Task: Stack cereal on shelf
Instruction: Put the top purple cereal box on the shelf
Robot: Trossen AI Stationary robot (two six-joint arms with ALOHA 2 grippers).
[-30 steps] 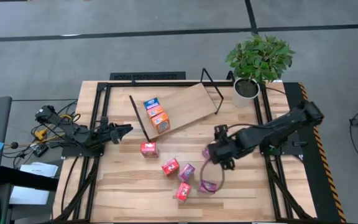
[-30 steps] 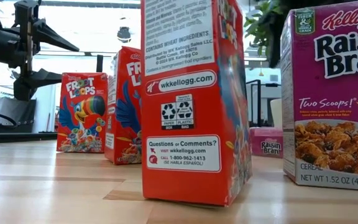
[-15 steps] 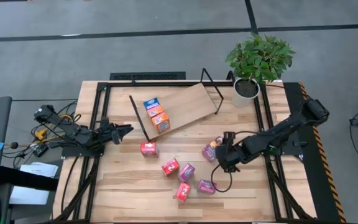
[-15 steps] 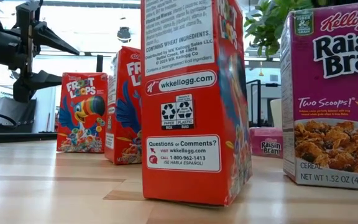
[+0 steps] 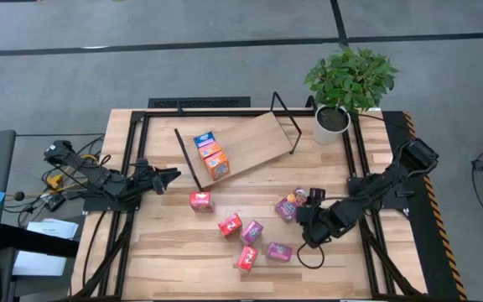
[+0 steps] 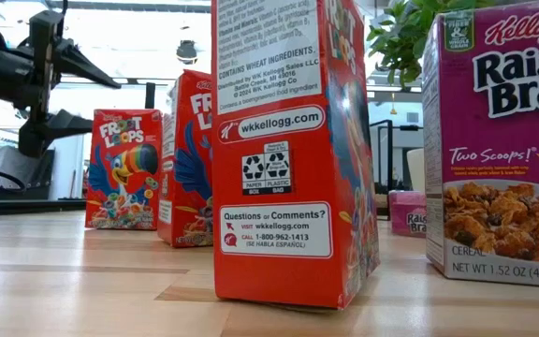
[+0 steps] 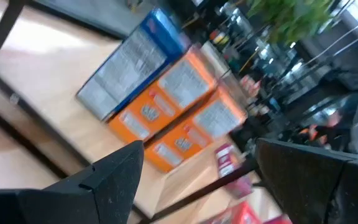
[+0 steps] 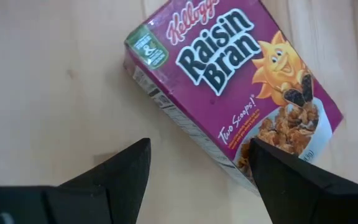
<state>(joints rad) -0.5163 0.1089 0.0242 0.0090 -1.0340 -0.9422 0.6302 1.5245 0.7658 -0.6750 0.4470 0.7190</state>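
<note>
The shelf (image 5: 246, 138), a tilted plywood board with black rod ends, stands at the far middle. One blue and two orange cereal boxes (image 5: 210, 154) stand on it and also show in the left wrist view (image 7: 160, 93). Red boxes (image 5: 201, 200) (image 5: 230, 225) (image 5: 247, 258) and magenta boxes (image 5: 288, 205) (image 5: 251, 231) (image 5: 277, 251) lie scattered on the table. My left gripper (image 5: 170, 176) (image 7: 199, 148) is open and empty beside the shelf's left end. My right gripper (image 5: 302, 222) (image 8: 199, 149) is open over a flat-lying magenta Raisin Bran box (image 8: 229, 81).
A potted plant (image 5: 342, 84) stands at the far right corner. Black frame rails (image 5: 132, 168) run along both table sides. In the low view, red Froot Loops boxes (image 6: 293, 150) and a Raisin Bran box (image 6: 499, 140) stand close to the near edge.
My right gripper has gone toward the table's near right, away from the middle, staying open. The magenta box beside it has shifted a little toward the right. My left gripper has kept its place.
</note>
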